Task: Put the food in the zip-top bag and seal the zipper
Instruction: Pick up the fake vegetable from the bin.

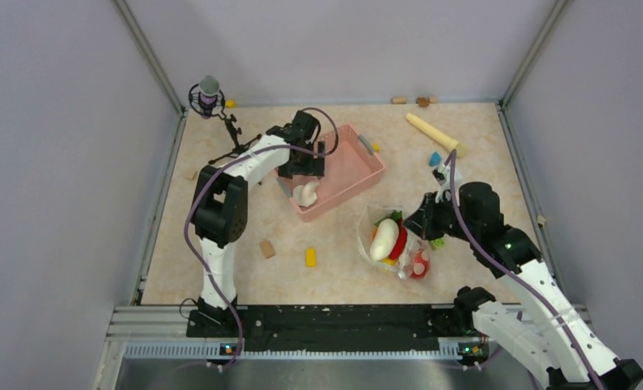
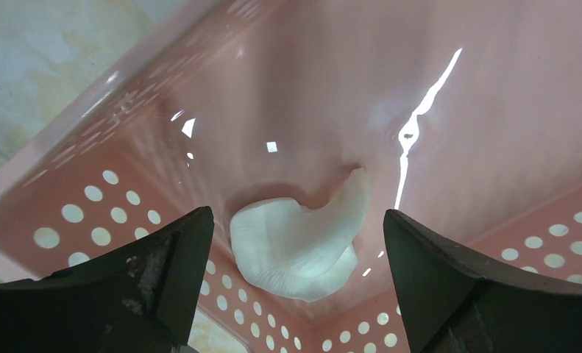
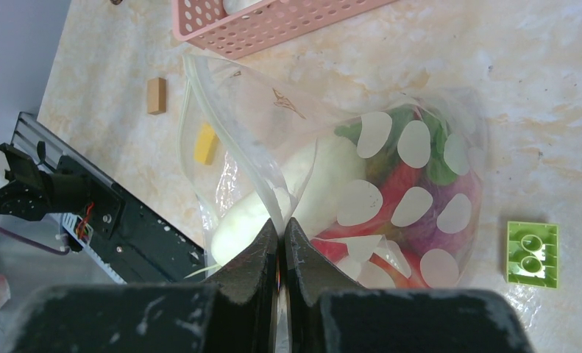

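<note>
Left gripper (image 2: 296, 215): jaws spread wide, straddling the white piece (image 2: 295, 254) on the floor of the pink basket (image 2: 361, 88), low centre of the left wrist view. One finger on each side, neither touching it. Reads as a pre-grasp: the wide opening gives clearance around a curved, lopsided shape. The piece sits close to the perforated corner wall, so a finger may foul that wall on the way down.

Right gripper (image 3: 282, 224): closed, pinching a fold of zip-top bag (image 3: 273, 110) film at bottom centre of the right wrist view. Film runs taut from the pinch toward the upper left, so my read is that it holds one lip up to prop the mouth open for the incoming piece. The zipper (image 3: 188, 125) strip runs down the bag's left edge. It looks unsealed, but I can't confirm the full length.

Bag location: top view, right of centre, lower right of the basket. Inside are a white oblong piece (image 3: 310, 176) plus red, green and purple items pressed against the dotted side. Most food looks loaded, and I see no other food outside the bag.

Yellow block (image 3: 206, 143), tan block (image 3: 155, 95) and green brick (image 3: 532, 254) lie outside the bag. Not food, ignore.

Next: close on the white piece, clear the basket wall, carry it to the mouth. Risk: thin film slips from the pinch and the mouth collapses.
</note>
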Robot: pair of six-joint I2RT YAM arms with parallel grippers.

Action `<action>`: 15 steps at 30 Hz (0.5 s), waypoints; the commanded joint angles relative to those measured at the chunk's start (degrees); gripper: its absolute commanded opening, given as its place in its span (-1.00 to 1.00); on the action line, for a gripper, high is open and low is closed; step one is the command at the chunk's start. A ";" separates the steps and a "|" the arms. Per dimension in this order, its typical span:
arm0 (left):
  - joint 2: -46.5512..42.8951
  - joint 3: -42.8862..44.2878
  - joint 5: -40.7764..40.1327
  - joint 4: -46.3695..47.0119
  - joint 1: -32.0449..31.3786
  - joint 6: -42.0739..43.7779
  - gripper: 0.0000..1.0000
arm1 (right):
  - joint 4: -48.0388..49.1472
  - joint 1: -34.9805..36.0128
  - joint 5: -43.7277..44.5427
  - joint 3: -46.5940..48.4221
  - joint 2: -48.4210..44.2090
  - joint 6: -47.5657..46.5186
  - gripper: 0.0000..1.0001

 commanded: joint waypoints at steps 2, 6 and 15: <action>0.47 1.24 0.00 -0.69 -0.04 0.38 0.79 | 1.99 -0.13 0.44 -0.19 -0.92 -0.79 -0.91; 0.95 -0.80 1.24 0.70 -0.09 0.67 0.77 | 2.01 -0.14 0.58 -0.23 -0.89 -0.75 -0.91; 3.65 -1.81 2.23 1.40 -0.11 1.32 0.59 | 2.02 -0.16 0.77 -0.25 -0.91 -0.78 -0.91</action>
